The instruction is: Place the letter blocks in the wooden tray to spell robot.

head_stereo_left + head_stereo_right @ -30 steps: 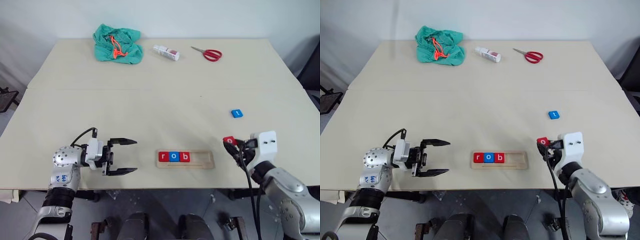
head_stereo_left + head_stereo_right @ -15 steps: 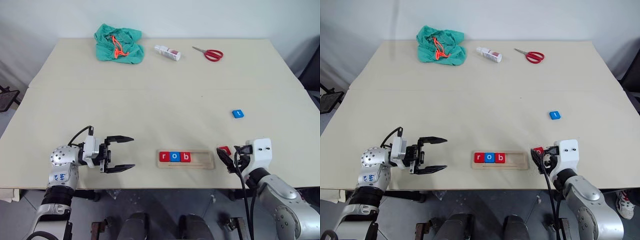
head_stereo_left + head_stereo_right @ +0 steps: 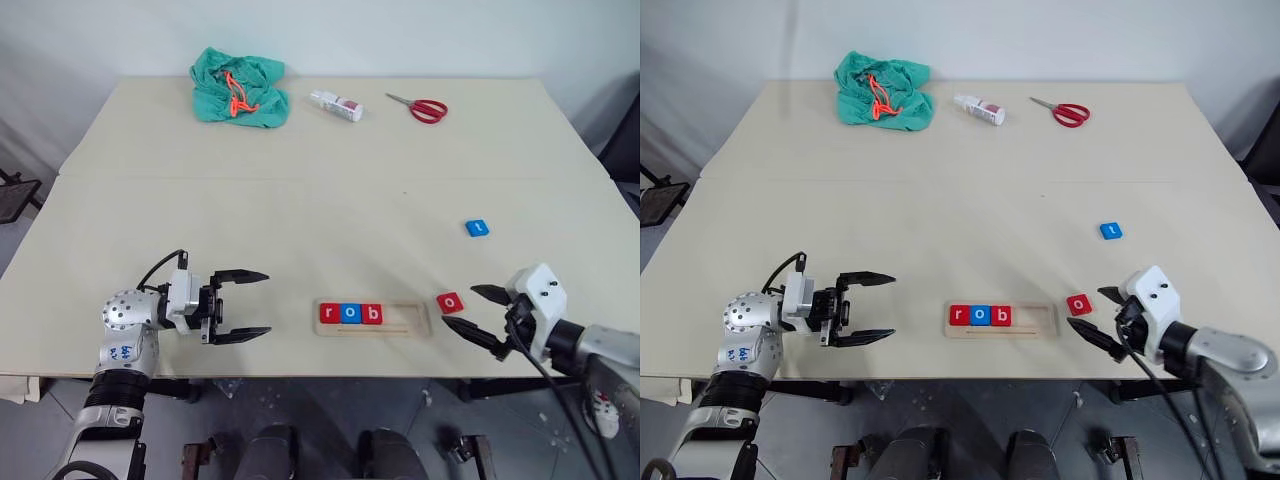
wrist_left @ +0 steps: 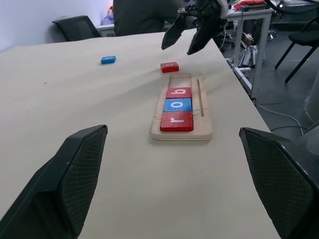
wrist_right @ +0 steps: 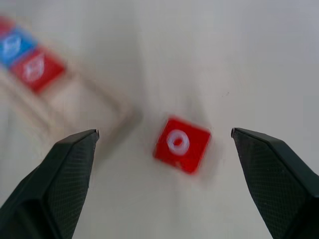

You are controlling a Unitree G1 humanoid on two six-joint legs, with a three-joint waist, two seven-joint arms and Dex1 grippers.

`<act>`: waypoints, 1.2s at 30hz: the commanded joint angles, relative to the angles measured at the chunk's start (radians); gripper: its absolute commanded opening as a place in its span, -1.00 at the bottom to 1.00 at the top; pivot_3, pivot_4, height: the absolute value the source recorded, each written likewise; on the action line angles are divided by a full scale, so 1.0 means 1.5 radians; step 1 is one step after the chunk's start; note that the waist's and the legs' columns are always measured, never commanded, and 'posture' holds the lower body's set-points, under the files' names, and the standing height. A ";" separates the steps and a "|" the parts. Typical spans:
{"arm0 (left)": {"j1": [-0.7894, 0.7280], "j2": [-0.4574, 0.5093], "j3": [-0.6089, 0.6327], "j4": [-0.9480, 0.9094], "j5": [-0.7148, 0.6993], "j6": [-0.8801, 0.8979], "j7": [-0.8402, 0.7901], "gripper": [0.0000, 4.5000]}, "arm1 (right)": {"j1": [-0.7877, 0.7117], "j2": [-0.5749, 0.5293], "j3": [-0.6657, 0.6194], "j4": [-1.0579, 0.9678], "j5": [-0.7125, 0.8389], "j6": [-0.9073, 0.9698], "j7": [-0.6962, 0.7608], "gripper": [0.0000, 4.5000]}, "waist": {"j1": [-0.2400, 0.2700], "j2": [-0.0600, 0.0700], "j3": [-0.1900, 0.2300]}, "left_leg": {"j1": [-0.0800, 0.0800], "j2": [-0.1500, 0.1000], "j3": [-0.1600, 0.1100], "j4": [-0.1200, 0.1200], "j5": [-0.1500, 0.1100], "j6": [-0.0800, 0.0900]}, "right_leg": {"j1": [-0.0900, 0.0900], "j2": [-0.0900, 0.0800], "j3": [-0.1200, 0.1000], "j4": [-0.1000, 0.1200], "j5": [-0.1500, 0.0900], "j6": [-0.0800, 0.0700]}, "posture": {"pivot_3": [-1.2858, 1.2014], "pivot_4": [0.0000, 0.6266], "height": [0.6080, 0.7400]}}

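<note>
The wooden tray [image 3: 412,319] lies near the table's front edge and holds a red r [image 3: 328,313], a blue o [image 3: 349,313] and a red b [image 3: 371,314] at its left end. Just right of the tray, a red o block [image 3: 450,301] lies flat on the table. My right gripper [image 3: 478,310] is open right beside it, apart from it. A blue t block [image 3: 476,228] sits farther back on the right. Left of the tray, my left gripper [image 3: 245,303] is open and empty, pointing toward the tray.
At the far side of the table lie a green cloth [image 3: 238,87], a small white bottle [image 3: 334,104] and red-handled scissors [image 3: 421,107]. The table's front edge runs just below the tray.
My right gripper opened and let go of the red o block, which now lies on the table right of the tray. The right arm swung out to the right. The left arm stayed put.
</note>
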 commanded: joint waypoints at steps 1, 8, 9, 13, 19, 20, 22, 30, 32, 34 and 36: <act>-0.006 -0.004 0.002 -0.017 -0.006 -0.008 -0.013 1.00 | -0.059 -0.035 0.045 0.084 -0.030 -0.093 0.098 0.98 | 0.000 0.000 0.000 | 0.000 0.000 0.000 0.000 0.000 0.000 | 0.000 0.000 0.000 0.000 0.000 0.000 | 0.03 -0.52 1.00; 0.026 -0.001 0.008 -0.057 -0.009 0.000 0.003 1.00 | -0.260 -0.076 0.188 0.320 -0.137 -0.272 0.282 0.98 | -0.003 0.000 0.000 | 0.000 0.000 0.001 0.001 0.000 0.000 | 0.000 0.000 0.000 0.000 0.000 0.000 | 0.03 -0.52 1.00; 0.029 0.000 0.009 -0.061 -0.010 0.002 0.004 1.00 | -0.272 -0.075 0.196 0.339 -0.144 -0.289 0.294 0.98 | -0.001 0.000 0.000 | 0.000 0.001 0.000 0.001 0.000 0.000 | 0.000 0.000 -0.001 0.000 0.000 0.000 | 0.03 -0.52 1.00; 0.052 0.005 0.016 -0.090 -0.012 0.009 0.017 1.00 | -0.342 -0.060 0.235 0.433 -0.179 -0.356 0.339 0.98 | 0.001 0.000 0.000 | -0.001 0.000 -0.001 0.002 0.000 0.000 | 0.000 -0.001 -0.002 0.000 0.000 0.000 | 0.03 -0.52 1.00; 0.095 0.015 0.026 -0.142 -0.013 0.020 0.043 1.00 | -0.421 -0.036 0.285 0.549 -0.229 -0.451 0.389 0.98 | -0.003 0.000 0.000 | -0.001 0.000 -0.001 0.002 0.000 0.000 | 0.000 -0.001 -0.002 0.000 0.000 0.000 | 0.03 -0.52 1.00; 0.099 0.016 0.028 -0.147 -0.012 0.022 0.046 1.00 | -0.425 -0.031 0.286 0.556 -0.229 -0.457 0.393 0.98 | -0.003 0.000 0.000 | -0.001 0.000 -0.001 0.002 0.000 0.000 | 0.000 0.000 -0.002 0.000 0.000 0.000 | 0.03 -0.52 1.00; 0.107 0.016 0.030 -0.158 -0.013 0.025 0.052 1.00 | -0.430 -0.024 0.287 0.560 -0.230 -0.462 0.397 0.80 | -0.002 0.000 0.000 | -0.001 0.001 -0.001 0.002 0.000 0.000 | 0.001 0.000 -0.002 0.000 0.000 0.000 | 0.03 -0.52 1.00; 0.111 0.012 0.028 -0.168 -0.010 0.026 0.063 1.00 | -0.424 -0.014 0.275 0.547 -0.222 -0.456 0.397 -0.36 | -0.002 0.000 0.000 | -0.001 0.001 -0.001 0.003 0.000 0.000 | 0.001 0.000 -0.002 0.000 0.000 0.000 | 0.03 -0.52 1.00; 0.107 0.011 0.026 -0.165 -0.009 0.026 0.064 1.00 | -0.418 -0.018 0.266 0.528 -0.212 -0.435 0.391 -0.36 | -0.002 0.000 0.000 | -0.001 0.001 -0.001 0.003 0.000 0.000 | 0.001 0.000 -0.002 0.000 0.000 0.000 | 0.03 -0.52 1.00; 0.101 0.010 0.025 -0.158 -0.009 0.025 0.062 1.00 | -0.409 -0.020 0.246 0.477 -0.188 -0.374 0.374 -0.36 | -0.002 0.000 0.000 | -0.001 0.001 -0.001 0.003 0.000 0.000 | 0.001 0.000 -0.002 0.000 0.000 0.000 | 0.03 -0.52 1.00; 0.095 0.009 0.024 -0.151 -0.009 0.024 0.057 1.00 | -0.395 -0.018 0.223 0.404 -0.153 -0.301 0.350 -0.36 | -0.001 0.000 0.000 | -0.001 0.001 -0.001 0.003 0.000 0.000 | 0.001 0.000 -0.002 0.000 0.000 0.000 | 0.03 -0.52 1.00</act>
